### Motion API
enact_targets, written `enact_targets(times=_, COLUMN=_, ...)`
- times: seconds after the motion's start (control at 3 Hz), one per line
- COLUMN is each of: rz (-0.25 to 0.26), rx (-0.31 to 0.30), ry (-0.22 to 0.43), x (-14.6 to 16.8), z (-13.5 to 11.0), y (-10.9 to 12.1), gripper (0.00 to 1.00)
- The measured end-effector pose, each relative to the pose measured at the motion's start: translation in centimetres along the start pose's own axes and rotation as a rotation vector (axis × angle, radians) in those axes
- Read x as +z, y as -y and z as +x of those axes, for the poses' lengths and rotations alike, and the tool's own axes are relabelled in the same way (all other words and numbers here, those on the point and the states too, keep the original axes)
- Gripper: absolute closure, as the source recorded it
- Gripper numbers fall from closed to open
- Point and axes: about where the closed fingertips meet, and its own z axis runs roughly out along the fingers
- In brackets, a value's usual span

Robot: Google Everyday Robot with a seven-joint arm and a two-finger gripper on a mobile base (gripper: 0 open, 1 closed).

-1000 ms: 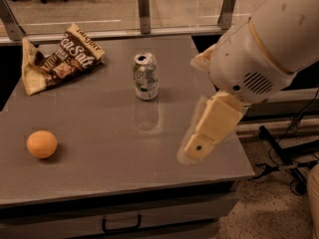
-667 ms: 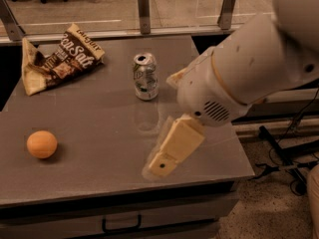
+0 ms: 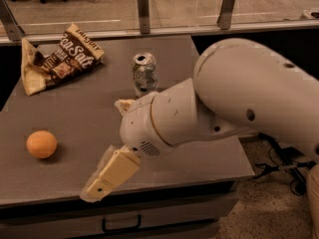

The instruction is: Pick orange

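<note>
The orange (image 3: 41, 144) sits alone at the lower left of the frame, resting on the grey table (image 3: 75, 103) near its left edge, with nothing touching it. There is one orange only.

To its right, in the lower middle of the frame, hangs the gripper (image 3: 102, 180), a cream, flat-sided piece that slants down and to the left, with its tip over the table's front edge. It is apart from the orange, with a strip of bare table top between them. It is wide open, though it shows only as one slab; it holds nothing that can be seen.

The single arm (image 3: 239, 98) enters from the right side of the frame as a large, rounded white shell, narrows into a white wrist housing at the middle, and bends downward and leftward to the gripper. It covers much of the table's right half.

Behind the wrist, in the upper middle, one silver drinks can (image 3: 144, 74) stands upright. In the upper left lies one crumpled chip bag (image 3: 57, 59), well apart from the orange. One dark drawer handle (image 3: 122, 226) shows below the table front
</note>
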Motion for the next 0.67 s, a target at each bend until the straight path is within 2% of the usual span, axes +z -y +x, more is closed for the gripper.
enact_targets(times=0.33, rz=0.025, rx=-0.045, ry=0.047, x=4.56, z=-2.65, y=0.00, gripper=0.00)
enact_targets(times=0.67, rz=0.023, rx=-0.046, ry=0.047, x=4.57, z=-2.65, y=-0.08, gripper=0.00)
